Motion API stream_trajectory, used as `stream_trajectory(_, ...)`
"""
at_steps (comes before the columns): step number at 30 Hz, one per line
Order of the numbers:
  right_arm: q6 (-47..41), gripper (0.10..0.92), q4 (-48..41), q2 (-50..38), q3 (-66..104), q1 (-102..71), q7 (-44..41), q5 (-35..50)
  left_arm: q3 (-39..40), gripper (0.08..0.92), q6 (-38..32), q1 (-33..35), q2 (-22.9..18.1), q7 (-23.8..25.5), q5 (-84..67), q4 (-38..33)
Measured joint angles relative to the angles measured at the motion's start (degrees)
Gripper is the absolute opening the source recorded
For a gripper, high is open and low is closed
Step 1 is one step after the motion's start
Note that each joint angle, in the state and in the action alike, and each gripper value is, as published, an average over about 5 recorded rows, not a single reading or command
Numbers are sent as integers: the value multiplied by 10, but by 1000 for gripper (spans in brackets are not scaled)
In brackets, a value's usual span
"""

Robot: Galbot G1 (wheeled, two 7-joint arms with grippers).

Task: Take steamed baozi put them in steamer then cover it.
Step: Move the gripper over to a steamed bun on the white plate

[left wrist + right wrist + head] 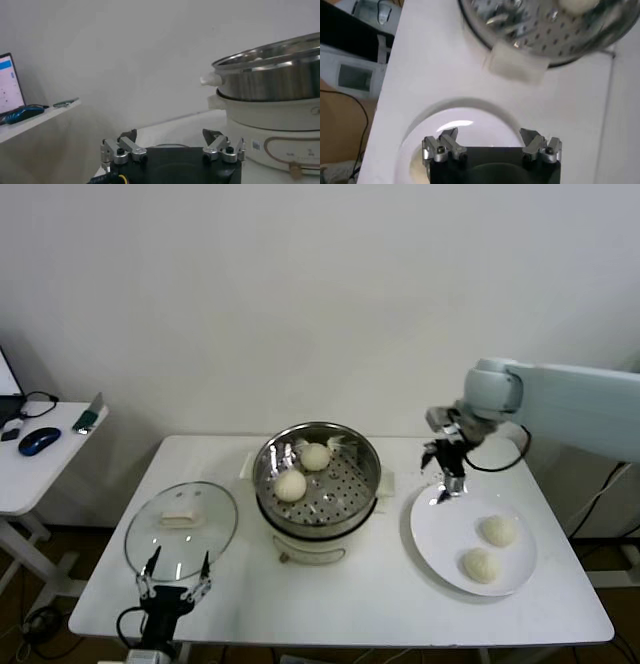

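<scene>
Two steamed baozi [302, 470] lie on the perforated tray of the uncovered steamer [318, 484] at mid-bench, and two more baozi [489, 547] rest on the white plate [440, 524] to its right. The cover [181, 528] lies flat on the bench [380, 594] left of the steamer. The right hand [447, 480] hangs wide open and empty over the plate's far edge; the left hand [175, 578], also wide open and empty, sits at the bench's front edge just before the cover.

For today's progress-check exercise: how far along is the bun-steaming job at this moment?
About halfway. Done: two baozi lie on the steamer's perforated tray. In hand: nothing; the right gripper hangs open and empty over the white plate's far edge, and the left gripper waits open near the table's front edge. Left: two baozi on the plate, and the cover lying beside the steamer.
</scene>
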Motion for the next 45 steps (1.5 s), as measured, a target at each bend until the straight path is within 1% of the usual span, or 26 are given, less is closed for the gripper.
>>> stream_trajectory(8,9,823,14,-72,52,-91,-5,-84,-5,823,-1,8,-6,-2,9,2)
stream_trajectory(17,18,823,8,-111,96,-168,-8,-144,-3,823,-2,11,-13,-2,15,4)
stream_trajectory(25,20,823,-8,-113,140,-230,-3,-171,-4,823,-3,11,-14,-3,19,9)
stream_trajectory(38,25,819,-36,-85,178,-277,0,-187,-5,823,-4,12,-16,-4,22,14)
stream_trajectory(45,29,756,-44,-77,183,-282,-2,-189,-5,823,-4,10,-16,-4,23,15)
